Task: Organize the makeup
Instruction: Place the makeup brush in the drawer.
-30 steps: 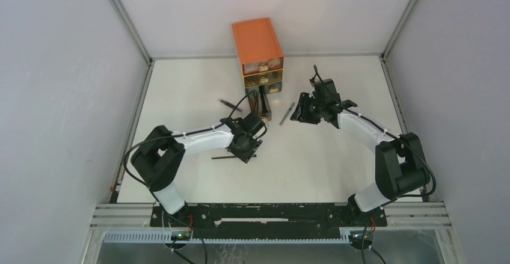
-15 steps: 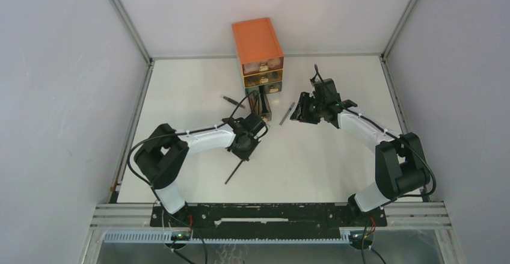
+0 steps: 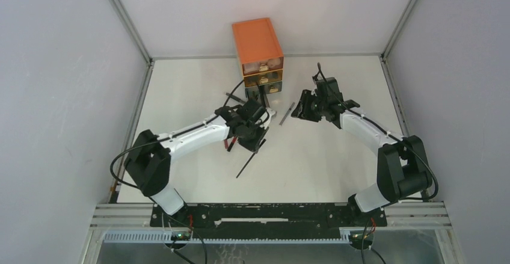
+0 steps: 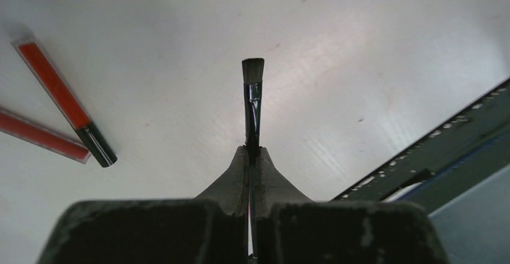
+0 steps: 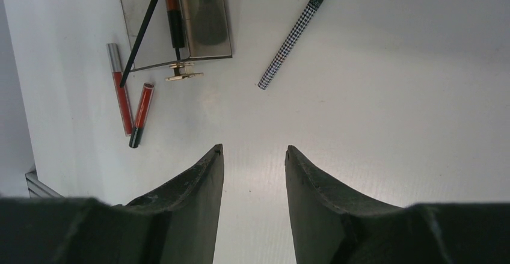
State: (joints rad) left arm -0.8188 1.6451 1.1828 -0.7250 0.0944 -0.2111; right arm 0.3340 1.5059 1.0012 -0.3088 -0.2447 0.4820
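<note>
Here left pincer (image 4: 249, 151) clamps a thin brush (image 4: 252, 98) near two red lip gloss tubes; right pincer (image 5: 252, 153) gapes, empty.

No text, label, brand or number can be read: none on the red lip gloss tubes left of the left fingers (image 4: 231, 177), the brush (image 4: 252, 104) between them, or the chest (image 3: 257, 41).

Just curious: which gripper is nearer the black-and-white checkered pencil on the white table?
Right. The right gripper hovers beside the checkered pencil; the left gripper, shut on a thin black brush, is farther off to its left.
</note>
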